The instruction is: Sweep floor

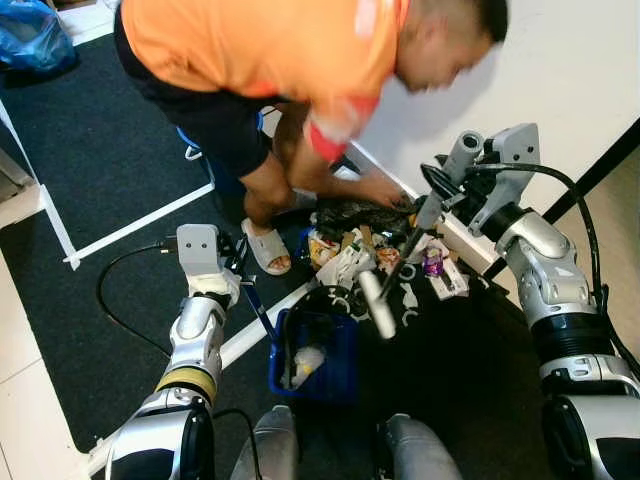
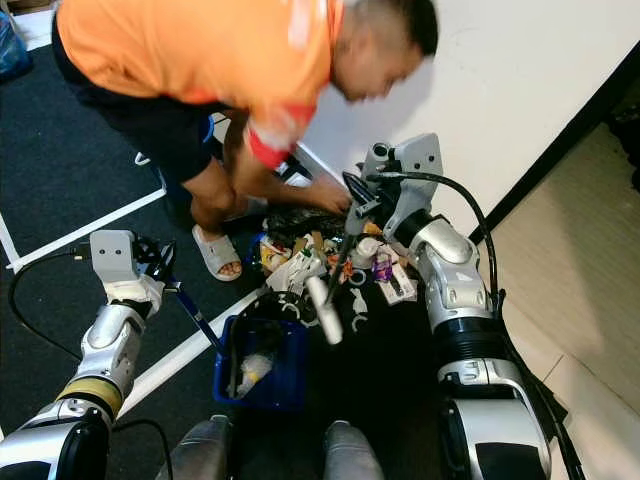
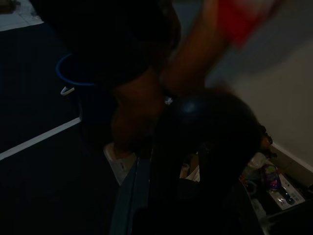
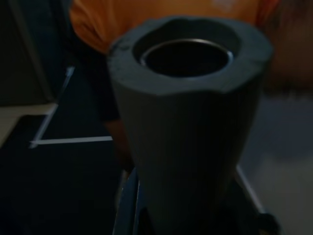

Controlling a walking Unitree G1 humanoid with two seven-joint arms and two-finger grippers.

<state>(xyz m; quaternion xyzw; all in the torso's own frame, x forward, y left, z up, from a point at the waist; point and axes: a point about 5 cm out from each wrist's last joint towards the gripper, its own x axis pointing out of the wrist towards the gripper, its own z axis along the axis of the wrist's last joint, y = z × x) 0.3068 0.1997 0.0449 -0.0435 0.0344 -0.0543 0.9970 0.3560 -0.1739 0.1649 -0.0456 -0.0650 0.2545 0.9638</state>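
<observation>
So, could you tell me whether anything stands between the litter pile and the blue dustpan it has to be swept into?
Nothing solid lies between the scattered litter pile and the blue plastic dustpan just in front of it. However, a person's hand is reaching into the pile's far side, near the right end effector holding the grey-handled broom.

A dark carpeted floor (image 1: 90, 150) carries white tape lines (image 1: 140, 225). Beside it rises a plain white wall (image 1: 570, 70), with pale tiles (image 2: 580, 250) beyond.

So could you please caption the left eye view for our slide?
Person bends over litter pile while right gripper holds broom handle and left gripper the blue dustpan.
</observation>
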